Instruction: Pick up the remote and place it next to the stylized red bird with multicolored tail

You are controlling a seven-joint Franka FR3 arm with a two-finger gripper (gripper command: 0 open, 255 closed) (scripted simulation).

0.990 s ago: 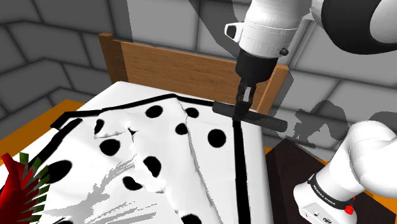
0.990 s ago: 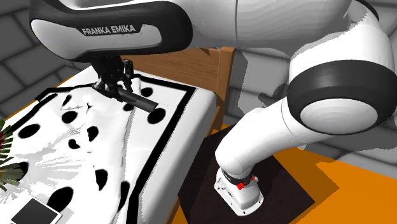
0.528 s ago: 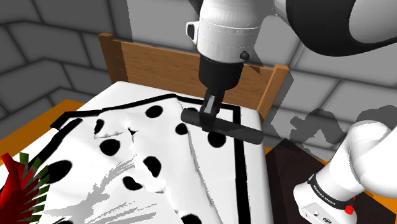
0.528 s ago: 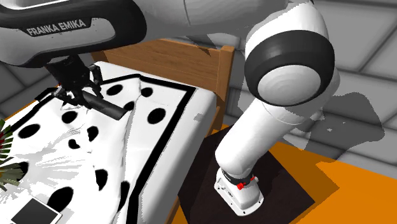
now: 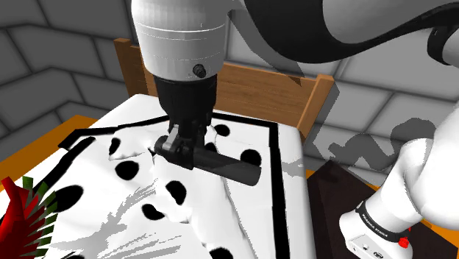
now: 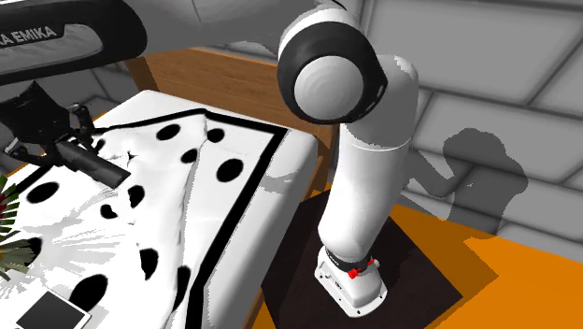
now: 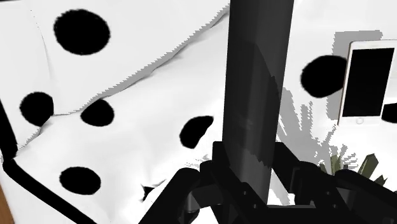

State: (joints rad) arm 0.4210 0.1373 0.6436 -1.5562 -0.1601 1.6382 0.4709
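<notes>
Black remote (image 5: 224, 165) is clamped in my gripper (image 5: 179, 144). The grip is near one end, and the long end sticks out toward the shoulder view's right, above the white, black-spotted bedspread (image 5: 95, 175) and clear of it. Red bird (image 5: 16, 210) sits at that view's lower left, well apart from the remote. Wooden headboard (image 5: 250, 81) is behind.

Second exterior view: gripper (image 6: 63, 148) is at the left edge. The remote (image 6: 98, 166) hangs over the bedspread (image 6: 168, 224), slanting down toward that view's right. A white phone (image 6: 51, 311) lies at lower left.

Wrist view: remote (image 7: 257, 89) runs straight out between my fingers (image 7: 219, 173), and both press its sides. The phone (image 7: 366, 76) lies flat beyond it. The green spikes (image 7: 369, 167) beside one finger are likely the bird's tail.

Handling, my read:
- The remote is stiff, light and smooth-sided.
- An end grip leaves a long overhang, so it could pivot or slip on a fast swing.
- A mid-body hold would be steadier; as gripped, move slowly and keep it level.
- The bedding is soft and rumpled, so set it down flat just beside the bird.
</notes>
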